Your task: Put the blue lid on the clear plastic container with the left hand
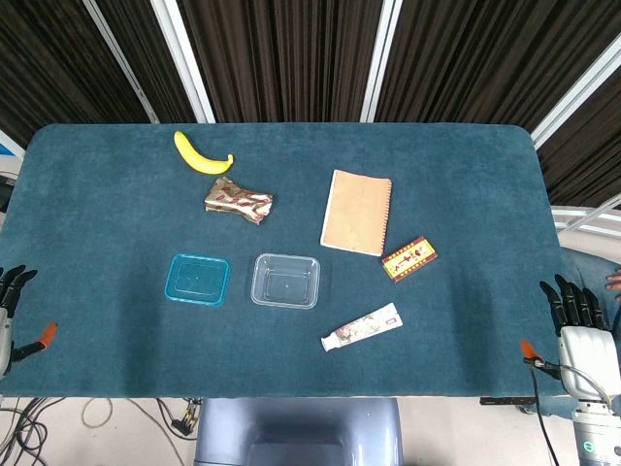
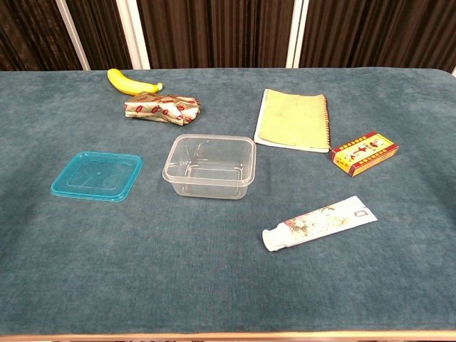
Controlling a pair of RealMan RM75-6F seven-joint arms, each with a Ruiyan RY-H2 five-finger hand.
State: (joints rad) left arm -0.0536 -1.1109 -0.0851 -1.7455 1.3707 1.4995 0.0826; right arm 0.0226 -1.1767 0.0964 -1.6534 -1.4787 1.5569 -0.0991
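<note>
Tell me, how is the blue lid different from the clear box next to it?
The blue lid is flat and shallow; the clear container is deeper, with tall walls. The lid is tinted blue; the container has no colour. The lid lies to the left, the container to the right, apart. Both are see-through, squarish plastic with rounded corners, resting on the table.

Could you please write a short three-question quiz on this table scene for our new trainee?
1. True or false: the blue lid already sits on the clear container.
2. Which lies nearest the banana? A) notebook B) patterned packet C) tube
3. Fill in: the left hand holds ____.

Key: 1. False, it lies beside it on the table. 2. B. 3. Nothing.
</note>
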